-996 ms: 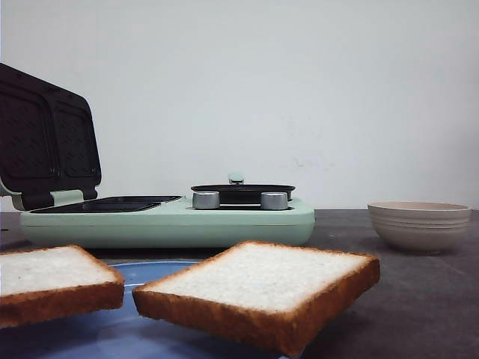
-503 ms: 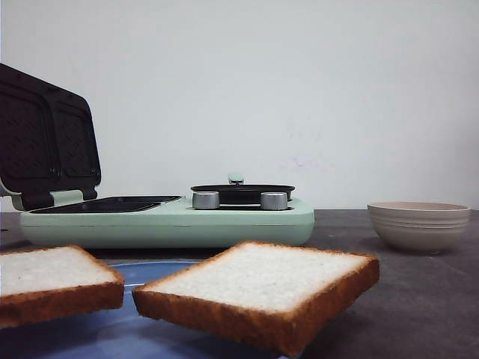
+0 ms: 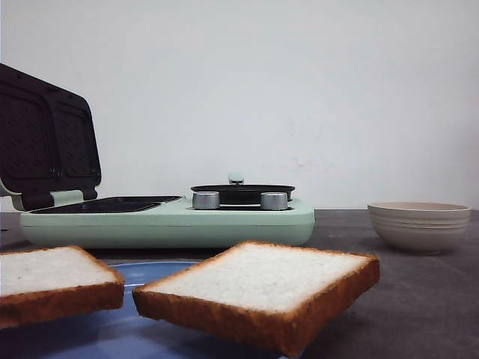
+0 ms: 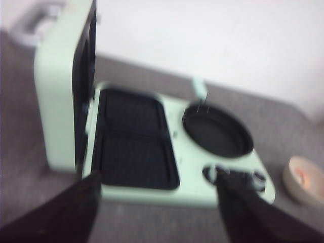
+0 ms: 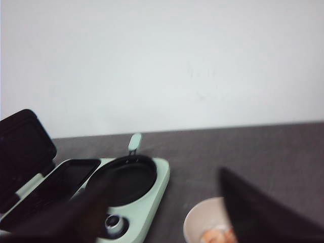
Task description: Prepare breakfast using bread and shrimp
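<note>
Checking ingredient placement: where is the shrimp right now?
The shrimp sits inside the beige bowl, on the table's right side, right of the green breakfast maker.

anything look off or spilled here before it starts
Nothing stands out. Both bread slices lie flat on the blue plate, the sandwich maker sits open and level, and the bowl stands upright. No spills show.

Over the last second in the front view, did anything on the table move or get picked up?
Nothing visibly changed. Both bread slices lie on the blue plate as before, the green sandwich maker keeps its lid raised, and the bowl sits in the same spot to the right. No gripper enters the front view.
</note>
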{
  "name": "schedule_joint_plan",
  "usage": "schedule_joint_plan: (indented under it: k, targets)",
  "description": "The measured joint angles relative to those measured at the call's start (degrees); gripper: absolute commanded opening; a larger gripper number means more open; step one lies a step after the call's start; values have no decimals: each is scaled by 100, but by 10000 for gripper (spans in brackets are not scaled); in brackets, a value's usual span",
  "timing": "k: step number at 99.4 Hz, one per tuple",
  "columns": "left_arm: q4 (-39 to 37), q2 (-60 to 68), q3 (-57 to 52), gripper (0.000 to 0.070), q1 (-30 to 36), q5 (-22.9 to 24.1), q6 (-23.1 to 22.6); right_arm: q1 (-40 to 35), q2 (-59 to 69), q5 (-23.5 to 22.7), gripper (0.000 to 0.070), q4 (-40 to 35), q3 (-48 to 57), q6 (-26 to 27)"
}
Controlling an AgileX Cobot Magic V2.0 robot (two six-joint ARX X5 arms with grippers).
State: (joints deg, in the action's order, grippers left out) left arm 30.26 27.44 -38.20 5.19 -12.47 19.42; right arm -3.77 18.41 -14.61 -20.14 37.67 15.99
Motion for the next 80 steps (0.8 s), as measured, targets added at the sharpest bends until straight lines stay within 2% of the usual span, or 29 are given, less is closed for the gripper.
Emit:
schedule_joint_plan:
  k: [13,34,43,58,67,80]
  targets:
    - [892,31,0,558,0,-251,175,0,0,-267,624,-50,0,350]
    - [1980,280,0,556,0,-282,256,-74,0,-485,622,-59,0,632]
    - [2140,557,0,556,-2,-367,256,-140,0,-487,621,-66,0,667]
    - [2107,1329,0,551,0,-920,221,-188,0,-487,620,-79,0,682]
    - [2094,1921,0,551,0,-1202,77,-190,0,-487,620,-87,0,682]
    - [2114,2726,0,552,9,-1283,-225,-190,0,-487,620,-227,0,680]
